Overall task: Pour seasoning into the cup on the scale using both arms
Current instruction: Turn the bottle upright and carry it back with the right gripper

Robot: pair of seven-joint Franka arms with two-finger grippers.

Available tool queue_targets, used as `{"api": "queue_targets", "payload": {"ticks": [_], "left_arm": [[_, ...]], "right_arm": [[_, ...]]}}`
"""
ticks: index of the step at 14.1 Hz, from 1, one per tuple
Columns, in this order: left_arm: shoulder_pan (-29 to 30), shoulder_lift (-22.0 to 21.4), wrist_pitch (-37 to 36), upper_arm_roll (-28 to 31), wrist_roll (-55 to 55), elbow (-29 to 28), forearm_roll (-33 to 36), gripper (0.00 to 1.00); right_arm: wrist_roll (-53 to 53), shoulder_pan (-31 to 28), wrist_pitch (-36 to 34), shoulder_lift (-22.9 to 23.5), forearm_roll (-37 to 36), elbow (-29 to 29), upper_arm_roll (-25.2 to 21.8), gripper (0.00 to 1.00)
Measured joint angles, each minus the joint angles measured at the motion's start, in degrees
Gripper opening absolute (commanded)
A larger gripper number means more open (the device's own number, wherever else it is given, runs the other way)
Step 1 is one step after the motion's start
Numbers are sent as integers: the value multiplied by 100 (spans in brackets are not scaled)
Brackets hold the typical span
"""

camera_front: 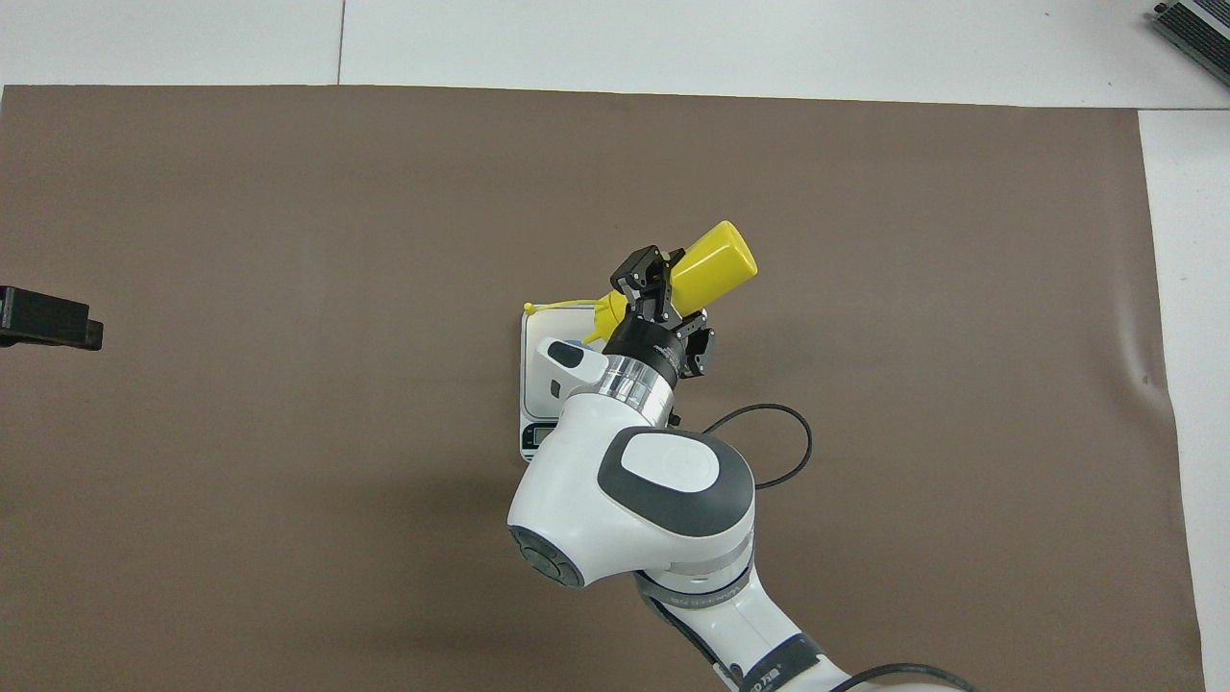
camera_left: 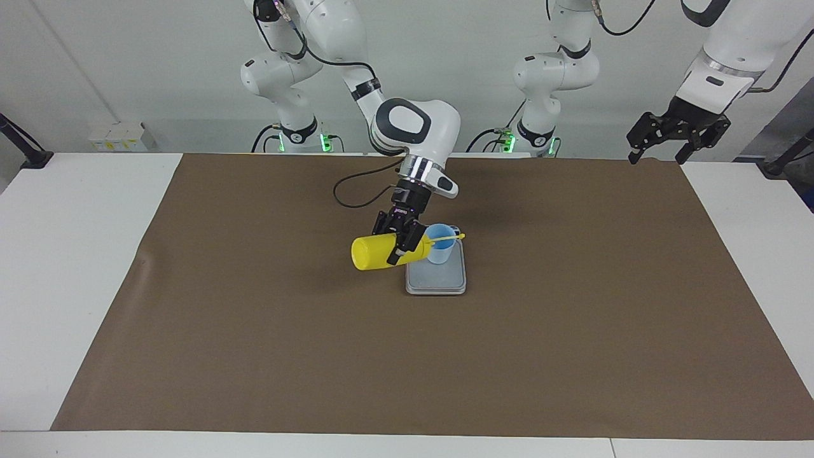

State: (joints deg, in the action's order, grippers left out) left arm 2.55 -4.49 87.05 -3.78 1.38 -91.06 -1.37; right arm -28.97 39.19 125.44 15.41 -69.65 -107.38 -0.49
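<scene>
My right gripper (camera_left: 406,243) is shut on the yellow seasoning bottle (camera_left: 372,252) and holds it tipped nearly on its side. The nozzle end points over the pale blue cup (camera_left: 439,248), and the thin cap strap (camera_left: 448,238) reaches across the cup's rim. The cup stands on the silver-grey scale (camera_left: 436,278), at the end nearer to the robots. In the overhead view the bottle (camera_front: 716,261) and right gripper (camera_front: 663,288) show, the wrist hides most of the cup, and the scale (camera_front: 533,370) shows partly. My left gripper (camera_left: 658,156) waits open, raised over the table's edge at the left arm's end.
A brown mat (camera_left: 254,318) covers most of the white table (camera_left: 63,254). A black cable (camera_left: 356,191) loops from the right arm over the mat near the scale. The left gripper also shows at the edge of the overhead view (camera_front: 48,322).
</scene>
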Motion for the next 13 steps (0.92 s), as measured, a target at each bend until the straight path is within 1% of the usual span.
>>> {"api": "queue_targets", "payload": {"ticks": [3, 6, 9, 13], "left_arm": [[0, 0, 0, 0, 0, 0, 0, 100], [0, 0, 0, 0, 0, 0, 0, 100], [0, 0, 0, 0, 0, 0, 0, 100], [0, 0, 0, 0, 0, 0, 0, 100]], "right_arm": [[9, -78, -1, -163, 1034, 116, -4, 0], [15, -372, -1, -445, 2181, 145, -8, 0], [146, -625, -1, -637, 3112, 139, -13, 0], [403, -907, 94, -890, 4114, -22, -15, 0]]}}
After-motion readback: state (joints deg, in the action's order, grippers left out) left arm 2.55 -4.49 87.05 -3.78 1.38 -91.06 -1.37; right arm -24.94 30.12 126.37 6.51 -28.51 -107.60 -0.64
